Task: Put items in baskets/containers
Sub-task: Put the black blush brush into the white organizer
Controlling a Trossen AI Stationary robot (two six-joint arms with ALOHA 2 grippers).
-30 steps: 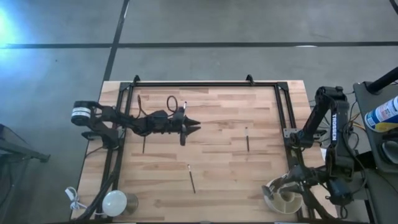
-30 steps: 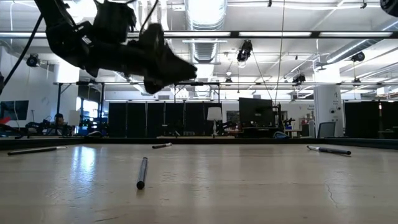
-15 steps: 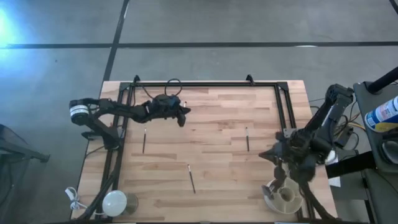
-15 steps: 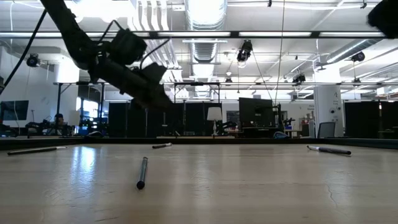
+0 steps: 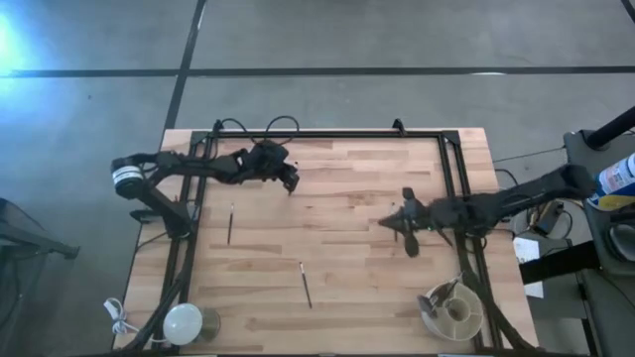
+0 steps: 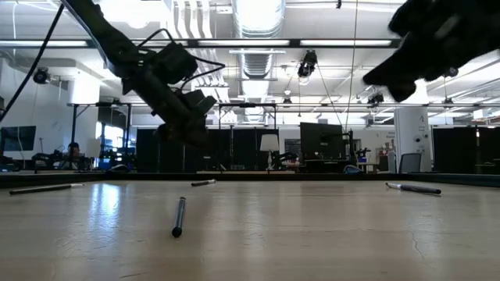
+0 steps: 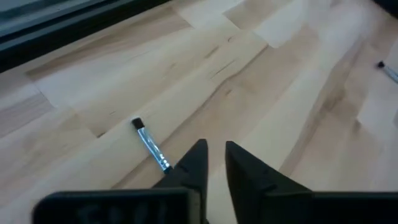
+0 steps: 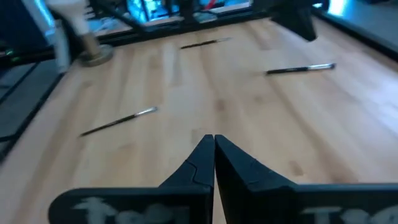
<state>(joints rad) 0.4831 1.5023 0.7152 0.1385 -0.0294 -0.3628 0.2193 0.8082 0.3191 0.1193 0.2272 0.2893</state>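
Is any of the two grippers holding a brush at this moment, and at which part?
No. The right gripper is shut with nothing between its fingers, and the left gripper shows only an empty narrow gap. Both hover above the table.

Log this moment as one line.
left gripper: nearly shut, empty, far-left | right gripper: shut, empty, mid-right | round cream tub: near-right corner

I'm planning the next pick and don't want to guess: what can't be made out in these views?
- High view: the right tool covers the table beneath it.
- High view: the tub is too small to count what its compartments hold.
- Left wrist view: one end of a brush is hidden behind the left tool.
- Low view: the right arm is a dark blur, cut off by the top edge.
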